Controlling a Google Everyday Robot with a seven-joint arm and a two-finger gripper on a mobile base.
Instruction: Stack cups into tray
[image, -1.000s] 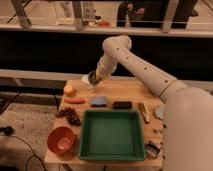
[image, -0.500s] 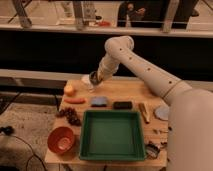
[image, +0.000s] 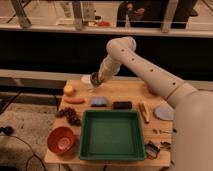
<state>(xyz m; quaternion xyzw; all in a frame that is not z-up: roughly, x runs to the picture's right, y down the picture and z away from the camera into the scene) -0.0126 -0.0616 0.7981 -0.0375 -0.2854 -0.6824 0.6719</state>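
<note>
Table (image: 131, 94) rear: gripper (image: 98, 79) at sideways cup (image: 90, 81)

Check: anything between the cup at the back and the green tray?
Gripper is at the cup. A blue pad lies on the table between it and the tray; nothing higher.

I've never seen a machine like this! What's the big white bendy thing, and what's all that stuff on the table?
The white thing is a robot arm. One camera looks down on a wooden table from the robot's side. The gripper, which is the robot's hand, is at the cup at the back of the table. I can't tell if it holds anything. On the table are a green tray with nothing in it, an orange bowl, grapes, a blue sponge and a round fruit.
</note>
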